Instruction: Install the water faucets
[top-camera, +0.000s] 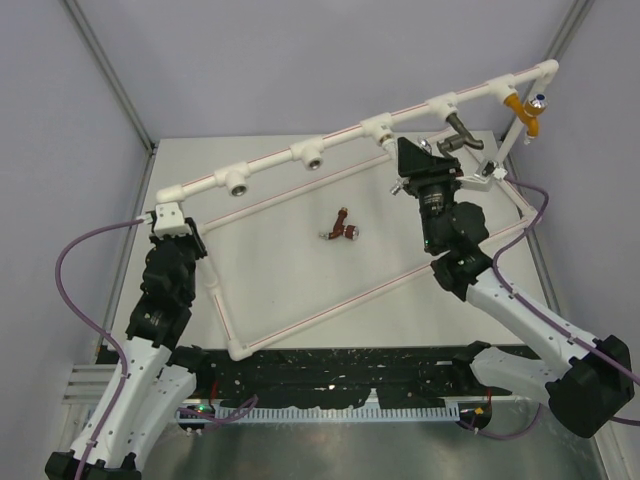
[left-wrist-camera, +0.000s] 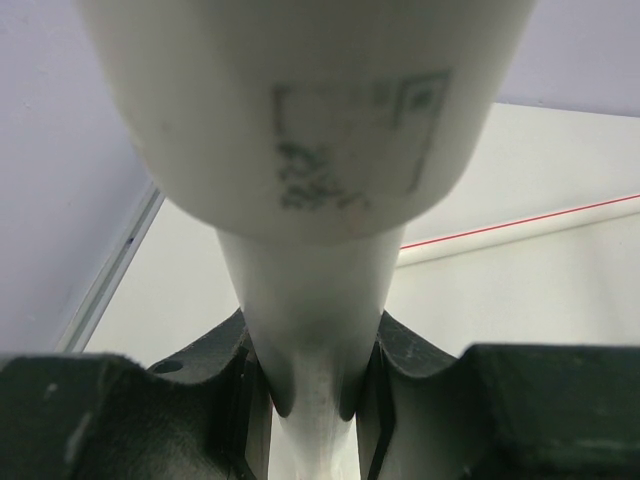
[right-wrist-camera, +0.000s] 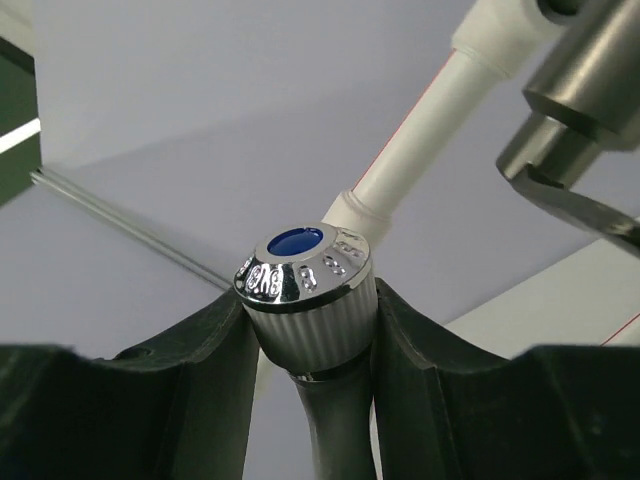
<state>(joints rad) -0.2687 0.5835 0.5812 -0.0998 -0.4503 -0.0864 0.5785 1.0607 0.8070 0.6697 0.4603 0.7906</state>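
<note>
two grips, two jobs. left gripper is clamped on the white pipe frame at its left end, likely to steady it against twisting. right gripper is pinched around the blue-and-silver knob of a faucet right of the middle, just beside a grey tap under the top rail. holding it by the ribbed knob probably serves to twist it tighter into its socket. reddish-brown faucet lies on the table inside the frame, well apart from both grippers, not yet fitted.
</note>
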